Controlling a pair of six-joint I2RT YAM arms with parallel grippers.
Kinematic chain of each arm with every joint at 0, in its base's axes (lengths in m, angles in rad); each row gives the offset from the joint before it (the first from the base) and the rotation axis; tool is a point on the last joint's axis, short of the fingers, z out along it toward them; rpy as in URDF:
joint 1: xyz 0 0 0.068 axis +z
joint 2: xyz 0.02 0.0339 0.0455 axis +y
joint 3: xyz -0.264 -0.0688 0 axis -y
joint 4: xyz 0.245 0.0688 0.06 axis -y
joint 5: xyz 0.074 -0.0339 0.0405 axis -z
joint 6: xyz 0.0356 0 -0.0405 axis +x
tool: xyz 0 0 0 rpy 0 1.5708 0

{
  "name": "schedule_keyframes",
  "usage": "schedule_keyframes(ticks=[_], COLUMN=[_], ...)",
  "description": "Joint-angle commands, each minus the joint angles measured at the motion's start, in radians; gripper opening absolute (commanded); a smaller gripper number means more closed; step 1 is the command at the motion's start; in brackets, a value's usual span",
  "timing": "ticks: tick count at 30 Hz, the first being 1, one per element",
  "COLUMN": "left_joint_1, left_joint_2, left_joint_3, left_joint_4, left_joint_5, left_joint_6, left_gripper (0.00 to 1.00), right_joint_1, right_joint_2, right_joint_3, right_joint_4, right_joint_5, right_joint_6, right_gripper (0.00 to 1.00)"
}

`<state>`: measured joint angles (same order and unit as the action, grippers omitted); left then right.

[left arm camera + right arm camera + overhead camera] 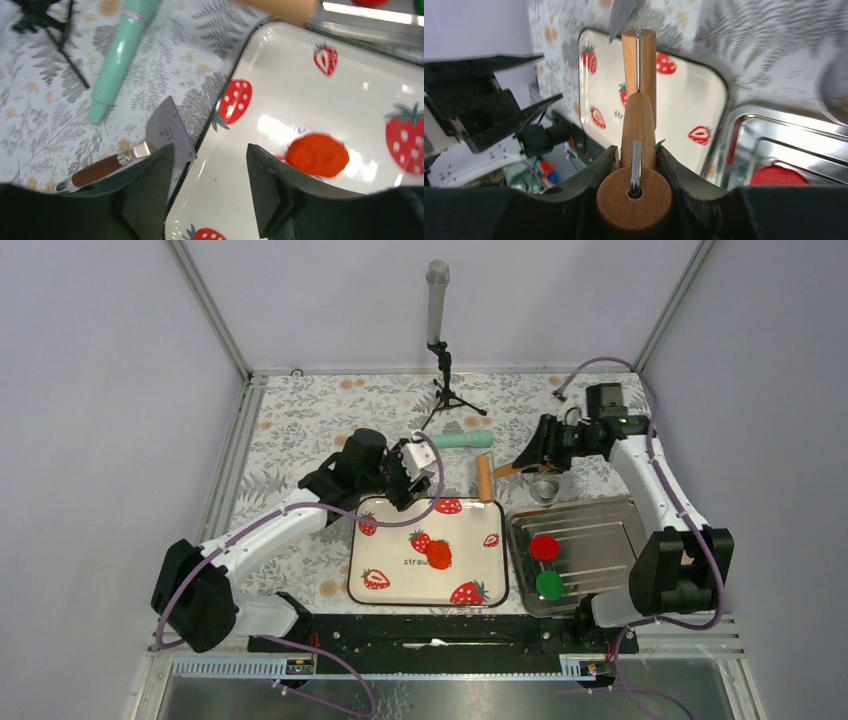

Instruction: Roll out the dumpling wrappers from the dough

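One small lump of dough (440,555) is sitting near the middle of the strawberry tray (475,565), closest to you. It is looking soft, light and easy to dent, so you are better off pressing it flat from above than pinching it. Just beyond, your left claw (210,150) is hanging open and empty over the tray's far edge, beside a scraper (165,132). A little farther, on the right, your right claw (636,150) is clamping the wooden rolling pin (639,60) by its handle, the sensible place to hold.

Floral table (300,410): strawberry tray (470,552), steel tray (622,512), teal tool (462,440), scraper (167,131).
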<state>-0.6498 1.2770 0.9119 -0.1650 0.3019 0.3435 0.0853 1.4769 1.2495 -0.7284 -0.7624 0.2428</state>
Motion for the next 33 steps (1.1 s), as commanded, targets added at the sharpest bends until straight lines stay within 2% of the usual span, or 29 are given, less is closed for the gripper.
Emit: schedule_keyframes(ticks=[1, 4, 7, 14, 19, 26, 31, 33], left_joint_1=[0.001, -0.001, -0.002, -0.02, -0.031, -0.036, -0.034, -0.031], left_joint_2=[0.14, 0.325, 0.494, 0.659, 0.726, 0.775, 0.802, 0.814], left_joint_3=[0.175, 0.364, 0.502, 0.603, 0.633, 0.639, 0.681, 0.714], left_joint_4=[-0.292, -0.48, -0.537, -0.535, -0.545, -0.545, -0.554, -0.555], left_joint_5=[0.181, 0.215, 0.196, 0.11, 0.074, 0.033, 0.023, 0.019], left_joint_6=[0.322, 0.439, 0.444, 0.54, 0.586, 0.657, 0.695, 0.709], left_gripper=[0.57, 0.5, 0.48, 0.51, 0.48, 0.32, 0.1, 0.06], right_joint_1=[-0.078, -0.134, -0.172, -0.281, -0.297, -0.3, -0.3, -0.3], right_joint_2=[-0.113, -0.17, -0.221, -0.27, -0.276, -0.264, -0.268, -0.271], right_joint_3=[0.048, 0.06, 0.057, 0.077, 0.072, 0.077, 0.07, 0.065], right_joint_4=[-0.037, -0.042, -0.047, -0.107, -0.106, -0.096, -0.086, -0.085], right_joint_5=[0.034, 0.061, 0.095, 0.132, 0.123, 0.099, 0.099, 0.101], right_joint_6=[-0.027, -0.032, -0.037, -0.062, -0.059, -0.059, -0.055, -0.056], right_gripper=[0.0, 0.0, 0.0, 0.0, 0.0, 0.0, 0.0, 0.0])
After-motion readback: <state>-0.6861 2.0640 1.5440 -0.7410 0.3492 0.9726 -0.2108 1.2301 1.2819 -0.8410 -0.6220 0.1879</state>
